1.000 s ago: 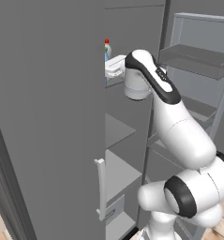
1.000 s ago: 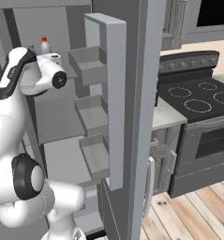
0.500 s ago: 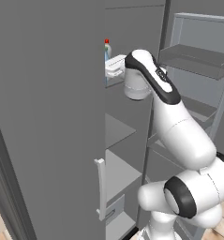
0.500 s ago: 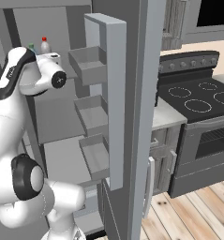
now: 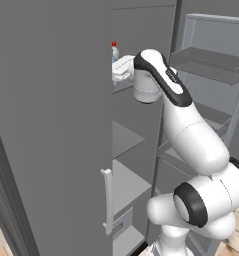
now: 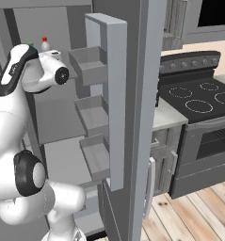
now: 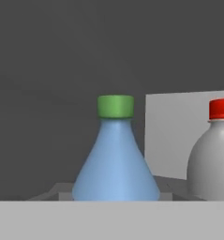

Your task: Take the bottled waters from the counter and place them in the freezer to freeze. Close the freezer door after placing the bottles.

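My arm reaches into the upper part of the open freezer (image 5: pixel 133 145), where my gripper (image 5: pixel 117 70) sits at the top shelf, its fingers hidden behind a door edge. In the hand view a translucent blue bottled water (image 7: pixel 115 164) with a green cap stands upright, dead centre and very close. My gripper is shut on it. The whitish bottle with a red cap (image 7: pixel 214 159) stands upright just to its right, and its red cap (image 5: pixel 114 46) (image 6: pixel 44 41) pokes up behind my hand. The freezer door (image 6: pixel 111 94) stands wide open to the right of my arm.
The open door carries three grey bins (image 6: pixel 92 113) (image 5: pixel 211 60) on its inner side. A closed plain grey door (image 5: pixel 51 125) with a pale handle (image 5: pixel 107 200) stands left of the arm. A strip of counter (image 6: pixel 169 115) and a black stove (image 6: pixel 198 96) lie to the right.
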Motion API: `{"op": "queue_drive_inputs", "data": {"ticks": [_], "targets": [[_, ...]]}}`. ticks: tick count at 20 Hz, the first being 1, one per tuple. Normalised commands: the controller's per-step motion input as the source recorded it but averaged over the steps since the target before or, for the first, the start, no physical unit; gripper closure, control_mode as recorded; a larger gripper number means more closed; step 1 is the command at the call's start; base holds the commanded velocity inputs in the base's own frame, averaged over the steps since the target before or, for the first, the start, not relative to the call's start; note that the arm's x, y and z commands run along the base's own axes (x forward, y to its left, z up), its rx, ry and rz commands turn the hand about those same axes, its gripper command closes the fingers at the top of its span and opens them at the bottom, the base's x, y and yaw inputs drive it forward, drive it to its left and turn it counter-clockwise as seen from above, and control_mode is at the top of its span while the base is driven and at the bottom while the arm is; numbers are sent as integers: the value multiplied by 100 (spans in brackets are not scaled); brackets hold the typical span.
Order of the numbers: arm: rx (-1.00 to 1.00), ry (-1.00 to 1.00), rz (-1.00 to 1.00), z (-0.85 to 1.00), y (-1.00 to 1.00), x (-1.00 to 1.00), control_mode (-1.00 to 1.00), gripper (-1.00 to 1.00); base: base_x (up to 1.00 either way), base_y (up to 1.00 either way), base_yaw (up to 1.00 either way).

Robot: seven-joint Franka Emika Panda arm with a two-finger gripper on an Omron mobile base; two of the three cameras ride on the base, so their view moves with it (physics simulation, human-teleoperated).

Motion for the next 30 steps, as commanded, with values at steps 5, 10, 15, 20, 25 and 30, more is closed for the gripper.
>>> {"op": "queue_drive_inputs", "data": {"ticks": [5,10,15,20,25,30], "targets": [[-1,0,-1,-2,-7,16,-100,100,0,0,0],[0,0,-10,0,-7,-32,-100,100,0,0,0],[0,0,-7,0,-5,5,-100,100,0,0,0],[0,1,-6,0,-2,42,-100,100,0,0,0],[0,2,-5,0,-2,39,-100,100,0,0,0],[0,5,-3,-23,0,29,-100,100,0,0,0]]}}
